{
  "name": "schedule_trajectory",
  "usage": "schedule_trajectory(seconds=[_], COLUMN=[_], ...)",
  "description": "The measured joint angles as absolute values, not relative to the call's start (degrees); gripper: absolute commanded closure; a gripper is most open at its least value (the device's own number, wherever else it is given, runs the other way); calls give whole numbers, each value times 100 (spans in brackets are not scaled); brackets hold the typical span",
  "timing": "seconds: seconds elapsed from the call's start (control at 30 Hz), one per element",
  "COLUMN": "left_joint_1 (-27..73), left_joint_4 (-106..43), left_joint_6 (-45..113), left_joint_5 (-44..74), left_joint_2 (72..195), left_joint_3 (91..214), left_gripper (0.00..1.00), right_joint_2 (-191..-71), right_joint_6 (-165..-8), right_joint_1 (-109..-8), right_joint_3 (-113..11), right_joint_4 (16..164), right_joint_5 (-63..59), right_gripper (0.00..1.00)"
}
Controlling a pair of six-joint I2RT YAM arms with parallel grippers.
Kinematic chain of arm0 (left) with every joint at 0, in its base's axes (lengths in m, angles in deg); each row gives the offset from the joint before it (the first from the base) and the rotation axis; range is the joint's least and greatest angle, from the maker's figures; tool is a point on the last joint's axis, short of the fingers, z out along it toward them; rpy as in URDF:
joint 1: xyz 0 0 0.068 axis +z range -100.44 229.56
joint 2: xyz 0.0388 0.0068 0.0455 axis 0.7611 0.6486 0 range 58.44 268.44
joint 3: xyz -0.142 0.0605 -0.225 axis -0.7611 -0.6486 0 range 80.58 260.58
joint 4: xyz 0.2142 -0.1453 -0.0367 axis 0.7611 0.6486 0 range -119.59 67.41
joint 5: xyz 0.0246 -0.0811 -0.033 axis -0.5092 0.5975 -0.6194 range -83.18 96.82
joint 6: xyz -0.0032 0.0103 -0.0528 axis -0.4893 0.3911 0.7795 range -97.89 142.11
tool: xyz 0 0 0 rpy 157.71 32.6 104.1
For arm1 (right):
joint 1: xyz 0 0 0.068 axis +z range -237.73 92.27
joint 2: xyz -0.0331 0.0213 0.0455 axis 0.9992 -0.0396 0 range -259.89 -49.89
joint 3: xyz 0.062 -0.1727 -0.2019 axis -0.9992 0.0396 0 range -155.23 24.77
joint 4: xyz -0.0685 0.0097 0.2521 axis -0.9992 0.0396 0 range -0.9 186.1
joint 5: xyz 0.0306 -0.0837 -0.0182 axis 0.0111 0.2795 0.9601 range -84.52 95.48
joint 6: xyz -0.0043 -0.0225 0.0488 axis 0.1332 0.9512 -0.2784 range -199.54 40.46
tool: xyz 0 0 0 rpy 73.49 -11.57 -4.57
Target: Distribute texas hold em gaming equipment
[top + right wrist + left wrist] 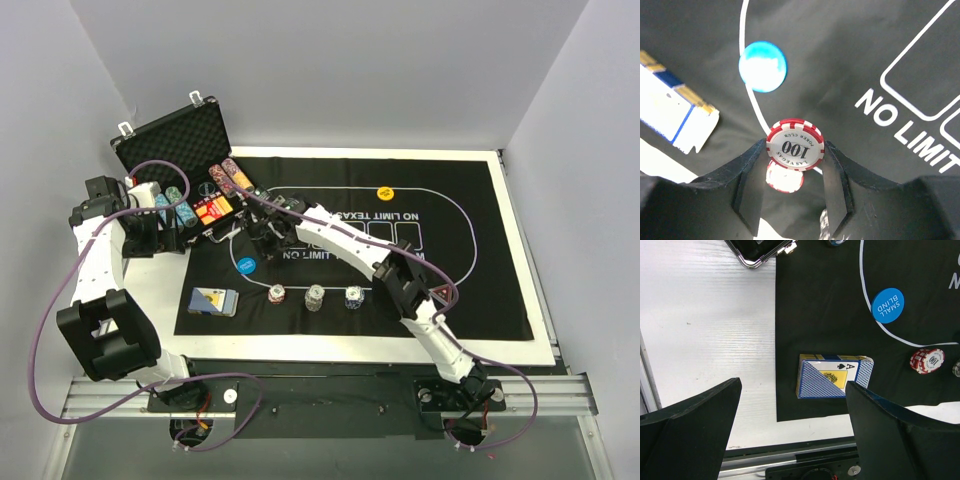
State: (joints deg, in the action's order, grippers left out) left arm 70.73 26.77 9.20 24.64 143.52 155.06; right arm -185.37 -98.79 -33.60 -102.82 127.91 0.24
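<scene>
Over the mat: the right gripper (795, 170) pinches a red chip (795, 148) marked 100, held behind the red stack (785, 177) on the black felt mat (470, 290).
Left gripper: the left gripper (790, 440) hangs wide apart and holds nothing, by the open case.
Step in hand: building or dealing out the red pile (I cannot tell which).
Already set out: blue button (246, 266), yellow button (385, 193), two more stacks (314, 297).
Next move: probably line the chip up squarely before letting go.
</scene>
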Motion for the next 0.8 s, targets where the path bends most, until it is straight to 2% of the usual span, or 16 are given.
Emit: schedule_trajectory(seconds=[0.33, 0.53, 0.67, 0.8], left_joint_1=[7073, 7073, 7073, 7073], left_joint_4=[2675, 2675, 2675, 2675], left_joint_6=[918, 918, 918, 918], left_joint_5=[2460, 2460, 2460, 2460], left_joint_2=[14352, 14352, 14352, 14352], left_joint_3=[15506, 15506, 15506, 15506], left_gripper=[3, 3, 3, 3], right_joint_2=[-19415, -19483, -19483, -19483], right_joint_6=[-10008, -10056, -10069, -10080], right_joint_1=[-3507, -3476, -3476, -3476], right_joint_3=[-10678, -10671, -10671, -10671], right_joint_4=[12745, 12684, 12636, 12612], right_joint_5=[-94, -153, -188, -212], right_gripper=[63, 51, 40, 38])
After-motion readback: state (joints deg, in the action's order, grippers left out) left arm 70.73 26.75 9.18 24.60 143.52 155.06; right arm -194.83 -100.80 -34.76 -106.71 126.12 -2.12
